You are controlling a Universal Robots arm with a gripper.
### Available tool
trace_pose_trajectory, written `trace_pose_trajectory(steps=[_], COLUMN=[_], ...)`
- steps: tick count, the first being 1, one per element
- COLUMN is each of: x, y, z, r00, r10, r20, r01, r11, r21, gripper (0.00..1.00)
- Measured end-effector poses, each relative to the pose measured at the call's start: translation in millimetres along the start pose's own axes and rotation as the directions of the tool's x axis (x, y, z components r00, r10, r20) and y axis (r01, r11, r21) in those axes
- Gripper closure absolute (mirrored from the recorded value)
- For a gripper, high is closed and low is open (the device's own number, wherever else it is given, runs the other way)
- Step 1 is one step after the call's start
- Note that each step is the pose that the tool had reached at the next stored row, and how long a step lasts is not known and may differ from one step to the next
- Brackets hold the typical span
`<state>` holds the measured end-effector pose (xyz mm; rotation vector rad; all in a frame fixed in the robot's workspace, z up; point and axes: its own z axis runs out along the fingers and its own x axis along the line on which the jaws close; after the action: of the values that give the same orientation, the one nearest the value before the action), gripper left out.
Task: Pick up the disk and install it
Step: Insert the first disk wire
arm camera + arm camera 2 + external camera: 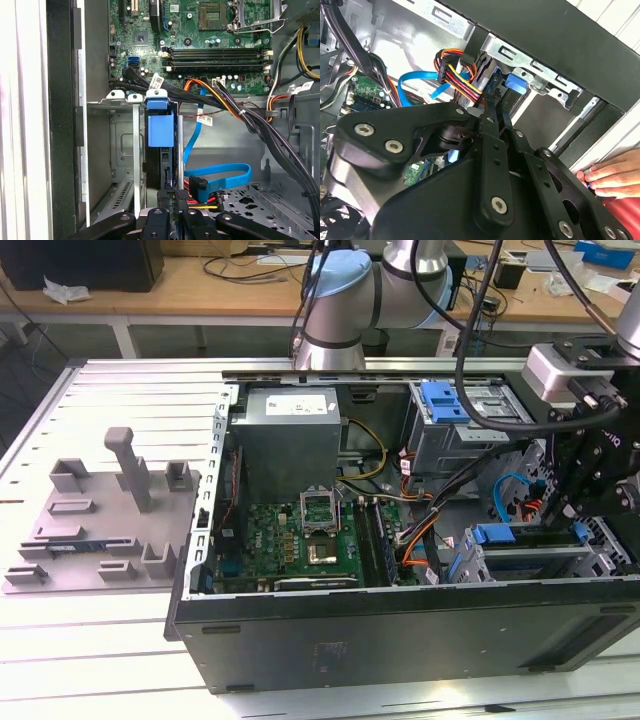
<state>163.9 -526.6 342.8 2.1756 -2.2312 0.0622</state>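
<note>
The disk [160, 131] stands on edge in a slot of the metal drive cage [122, 150], and its blue carrier tab faces the motherboard. In the exterior view the disk [493, 535] sits in the cage at the case's front right corner. My gripper [174, 198] is at the disk's near end with its two black fingers drawn together and most likely the disk's thin edge between them. In the second wrist view the gripper [495, 107] points at the blue tab [516, 84]. Whether the fingertips touch the disk is hidden.
The open computer case [400, 630] lies on a slatted table. Cable bundles [260, 125] and a blue data cable [220, 176] run beside the cage. A second cage with a blue latch [445, 400] is farther back. A person's hand [610, 175] rests outside the case wall.
</note>
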Motion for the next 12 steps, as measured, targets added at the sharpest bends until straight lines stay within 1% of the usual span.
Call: trace_pose_trajectory(steps=[12], x=[-0.2], y=[0.0], z=[3.8], r00=[1.0], r10=[0.0], r20=[0.0], r01=[0.0], r11=[1.0], r21=[0.0], gripper=[0.84])
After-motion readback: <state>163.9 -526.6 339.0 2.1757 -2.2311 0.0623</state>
